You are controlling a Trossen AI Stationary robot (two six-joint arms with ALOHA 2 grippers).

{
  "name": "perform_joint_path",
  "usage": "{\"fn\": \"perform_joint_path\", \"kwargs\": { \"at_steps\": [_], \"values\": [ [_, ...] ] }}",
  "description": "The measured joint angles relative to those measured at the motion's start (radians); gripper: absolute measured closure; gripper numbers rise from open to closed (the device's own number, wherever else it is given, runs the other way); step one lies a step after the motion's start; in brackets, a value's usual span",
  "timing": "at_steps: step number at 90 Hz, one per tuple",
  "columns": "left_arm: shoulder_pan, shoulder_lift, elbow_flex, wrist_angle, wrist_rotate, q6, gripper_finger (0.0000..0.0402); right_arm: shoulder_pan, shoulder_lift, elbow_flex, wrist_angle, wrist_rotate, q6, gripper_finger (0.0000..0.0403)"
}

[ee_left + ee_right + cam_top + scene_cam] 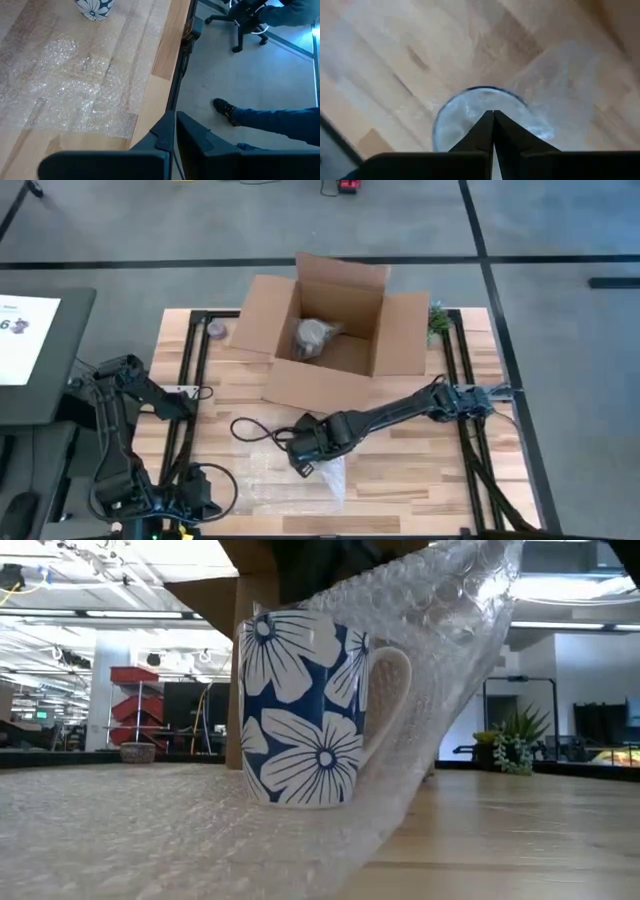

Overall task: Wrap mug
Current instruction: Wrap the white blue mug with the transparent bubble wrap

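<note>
A blue mug with white flowers [300,710] stands upright on a sheet of bubble wrap [150,830] near the table's front middle. One side of the wrap is lifted and drapes over the mug's handle side [440,650]. Straight above the mug is my right gripper [305,458], shut on the wrap. In the right wrist view the mug's rim [470,95] shows through the wrap [560,75]. My left gripper [175,125] waits shut at the table's near left corner, touching nothing. My right gripper holds the lifted part of the bubble wrap [400,580] above the mug, its fingers [507,135] pointing down from above. The fingers themselves hide the place of contact. The wrap slants down from the gripper over the mug's handle to the table.
An open cardboard box [330,330] with a wrapped bundle [318,337] inside stands at the far middle. A tape roll [217,330] lies to its left and a small plant [438,320] to its right. A person's leg and shoe [235,112] are beside the table.
</note>
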Motion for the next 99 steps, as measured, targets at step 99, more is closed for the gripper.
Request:
{"fn": "perform_joint_path", "kwargs": {
  "at_steps": [99],
  "values": [
    [0.000,0.000,0.000,0.001,-0.008,0.018,0.0402,0.023,-0.117,-0.002,-0.142,-0.115,0.077,0.0323]
  ]
}}
